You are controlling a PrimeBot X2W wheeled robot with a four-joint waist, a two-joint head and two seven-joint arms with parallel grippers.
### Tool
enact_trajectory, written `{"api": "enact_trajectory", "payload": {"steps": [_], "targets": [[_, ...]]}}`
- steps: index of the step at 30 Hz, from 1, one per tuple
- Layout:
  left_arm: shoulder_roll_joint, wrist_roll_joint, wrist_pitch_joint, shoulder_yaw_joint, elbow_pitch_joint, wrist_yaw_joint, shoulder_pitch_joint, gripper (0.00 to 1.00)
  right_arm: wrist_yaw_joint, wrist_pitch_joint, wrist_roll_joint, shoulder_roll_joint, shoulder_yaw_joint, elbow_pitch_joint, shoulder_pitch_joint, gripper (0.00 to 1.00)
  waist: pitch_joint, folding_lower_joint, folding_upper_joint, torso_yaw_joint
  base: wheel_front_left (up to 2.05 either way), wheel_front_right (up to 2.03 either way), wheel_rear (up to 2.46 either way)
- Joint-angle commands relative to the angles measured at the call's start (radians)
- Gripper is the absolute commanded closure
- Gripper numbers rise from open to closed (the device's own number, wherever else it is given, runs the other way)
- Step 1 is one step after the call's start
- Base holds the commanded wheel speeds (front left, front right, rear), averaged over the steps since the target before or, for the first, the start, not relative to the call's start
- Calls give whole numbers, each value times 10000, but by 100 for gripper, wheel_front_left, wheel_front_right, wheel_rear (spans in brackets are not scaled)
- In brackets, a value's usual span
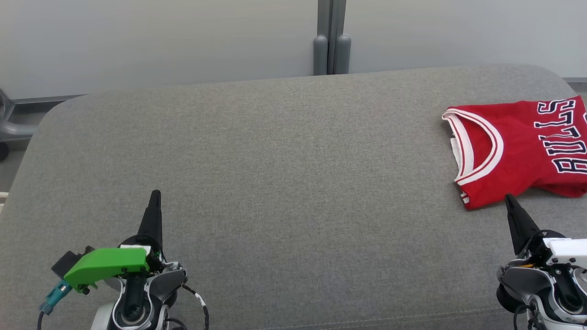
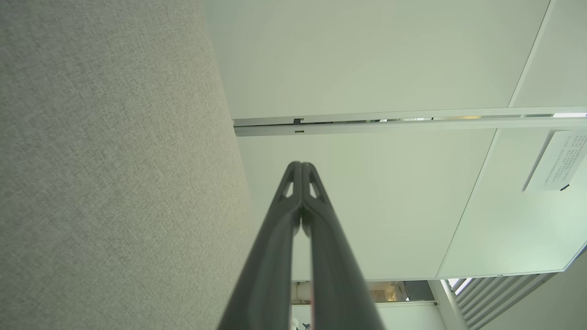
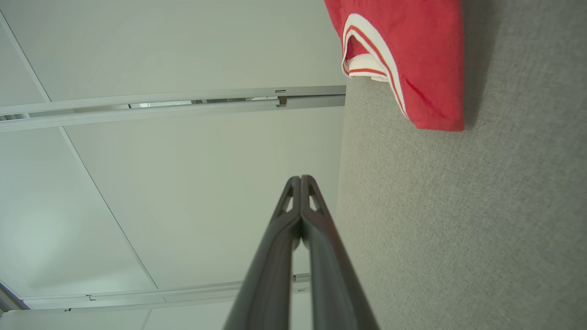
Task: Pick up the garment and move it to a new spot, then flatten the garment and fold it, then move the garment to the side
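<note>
Two sets of fingers: both clenched tip to tip and grasping nothing. The left gripper [image 1: 156, 198] is at the lower left of the head view, the right gripper [image 1: 510, 201] at the lower right.
Garment: a red Bulls jersey [image 1: 523, 156] lies on the grey fabric-covered desk [image 1: 284, 160], against the right edge of the frame at middle height.
Direction from fingers: the jersey's lower left corner sits just above the right gripper's tip. In the right wrist view the cloth [image 3: 426, 59] is at the upper right, apart from the fingers.
Long axis: left to right across the frame, with the collar to the left and the lettering turned sideways.
Nearer arm: the right. The left is well apart from the jersey, across the desk.
Hidden: the frame's right edge cuts off the jersey's far end, so I cannot tell its full extent or whether it is folded.
</note>
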Motion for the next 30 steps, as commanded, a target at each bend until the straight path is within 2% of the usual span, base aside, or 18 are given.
{"api": "enact_trajectory", "payload": {"steps": [1,30], "targets": [[-4,-30,10,47,1,-39,-131,100,4,38,-56,-14,-34,19,-97,100,0,0,0,0,0,0,0],[-6,-25,14,49,-1,-39,-130,100,4,65,-101,19,-81,21,-110,100,0,0,0,0,0,0,0]]}}
